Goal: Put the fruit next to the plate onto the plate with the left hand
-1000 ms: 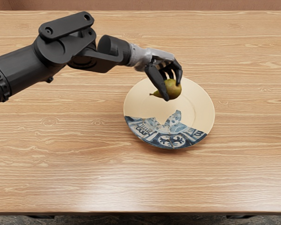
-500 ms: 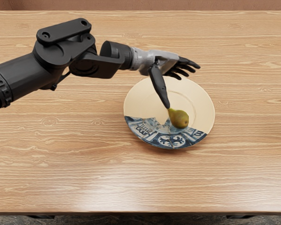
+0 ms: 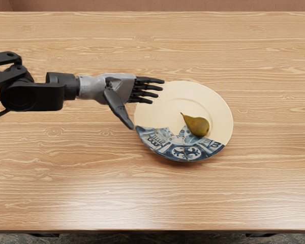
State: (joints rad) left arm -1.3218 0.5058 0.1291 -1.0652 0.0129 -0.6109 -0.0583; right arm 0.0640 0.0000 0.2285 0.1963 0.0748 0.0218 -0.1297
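You only get the forearm of the left arm [image 3: 35, 94]. The rest is cut off at the picture's left edge, and the linkage at that edge is only partly in frame. The fingers [image 3: 150, 87] cover a bit of the plate's upper-left rim, so you can't tell whether they touch it or hang above it. The blue pattern on the plate's near portion is too fine to read and ends in a jagged line against the cream part.

The pear [image 3: 197, 125] is on the plate [image 3: 213, 104], right of its centre, lying on its side where the cream meets the blue. It's yellow-green and darker on the underside, with its narrow stem end pointing up-left. Nothing is touching it.

The left hand [image 3: 123, 91] is at the plate's left edge, well clear of the pear and holding nothing. The four fingers are stretched out straight, pointing right, slightly fanned. The thumb [image 3: 121, 109] angles down and right, its tip just beside the plate's left rim over the table [image 3: 66, 178]. The forearm runs roughly level across the picture.
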